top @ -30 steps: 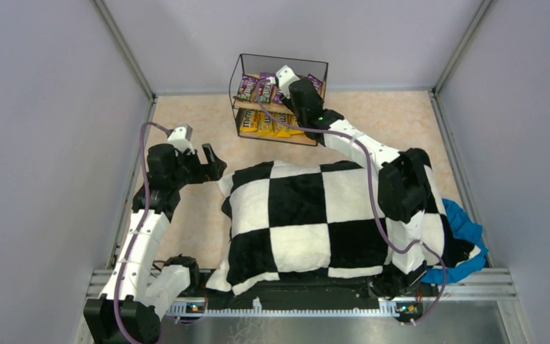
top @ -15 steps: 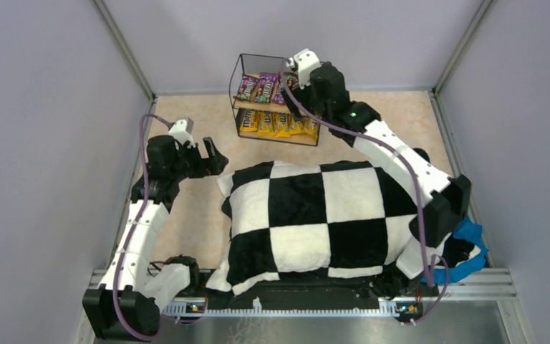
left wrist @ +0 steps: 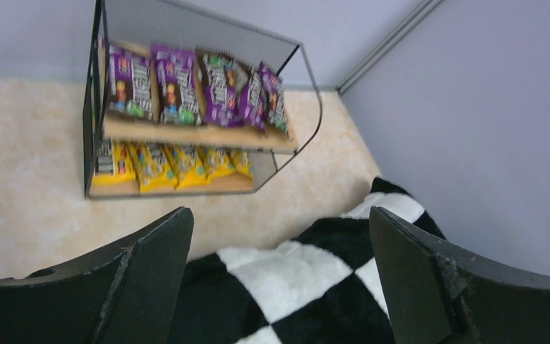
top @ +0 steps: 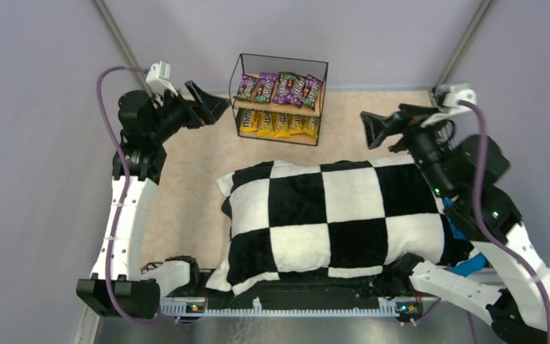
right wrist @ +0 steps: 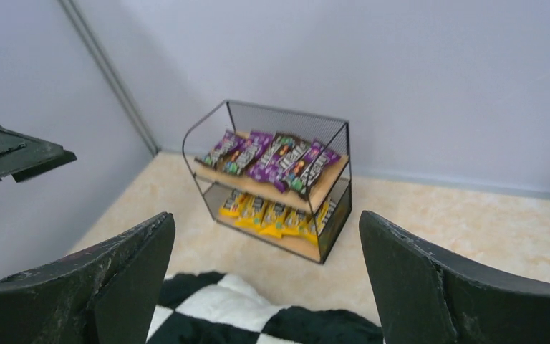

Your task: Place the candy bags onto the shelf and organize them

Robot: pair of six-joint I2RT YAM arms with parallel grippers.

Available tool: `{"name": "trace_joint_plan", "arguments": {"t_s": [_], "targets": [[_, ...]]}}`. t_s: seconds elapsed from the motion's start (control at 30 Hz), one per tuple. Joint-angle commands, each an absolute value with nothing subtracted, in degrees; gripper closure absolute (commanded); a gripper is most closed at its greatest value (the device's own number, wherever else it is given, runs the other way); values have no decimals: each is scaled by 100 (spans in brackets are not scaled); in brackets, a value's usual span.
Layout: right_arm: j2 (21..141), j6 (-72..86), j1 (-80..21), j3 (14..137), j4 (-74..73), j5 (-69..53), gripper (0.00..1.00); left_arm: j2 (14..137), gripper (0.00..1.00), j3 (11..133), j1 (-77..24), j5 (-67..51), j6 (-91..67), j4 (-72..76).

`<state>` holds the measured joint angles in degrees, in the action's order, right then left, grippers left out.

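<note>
The shelf (top: 283,59), a black wire rack with two wooden boards, stands at the back of the table. Several purple candy bags (top: 279,87) lie in a row on its upper board, and several yellow ones (top: 276,123) line the lower board. My left gripper (top: 211,102) hovers open just left of the shelf, holding nothing. My right gripper (top: 371,129) hangs open to the shelf's right, well apart from it. The left wrist view shows the shelf (left wrist: 93,107) beyond the open left gripper (left wrist: 279,215). In the right wrist view it (right wrist: 286,112) stands beyond the open right gripper (right wrist: 266,218).
A large black-and-white checkered cushion (top: 315,215) covers the table's middle and near part, below both grippers. A blue cloth (top: 473,261) peeks out under the right arm. Grey walls close in the left, right and back. Beige table (top: 193,193) shows left of the cushion.
My right gripper opened at the shelf's upper board, then pulled back to the right. The left arm swung up toward the back left. The purple row now shows unobstructed.
</note>
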<state>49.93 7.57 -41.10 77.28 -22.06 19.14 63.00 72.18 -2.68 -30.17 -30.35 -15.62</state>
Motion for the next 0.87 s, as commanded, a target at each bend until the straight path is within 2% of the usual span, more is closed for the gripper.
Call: {"name": "trace_joint_plan", "arguments": {"t_s": [0.0, 0.13, 0.3, 0.47, 0.83], "targets": [[4444, 582, -4095, 7804, -1967, 2579, 1, 6473, 2, 8645, -272, -3042, -2752, -1510], [4032, 411, -4094, 7686, -1657, 2696, 1, 6146, 1, 9306, -275, -2858, -2472, -1510], [3854, 275, -4095, 7652, -2059, 2963, 1, 5603, 1, 9255, -277, -2543, -2580, -1160], [3450, 276, -4096, 7256, -1993, 3046, 1, 5654, 1, 9540, -272, -2397, -2447, -1304], [3688, 369, -4090, 6911, -1478, 2923, 1, 5605, 1, 9542, -272, -2169, -2246, -1349]]}}
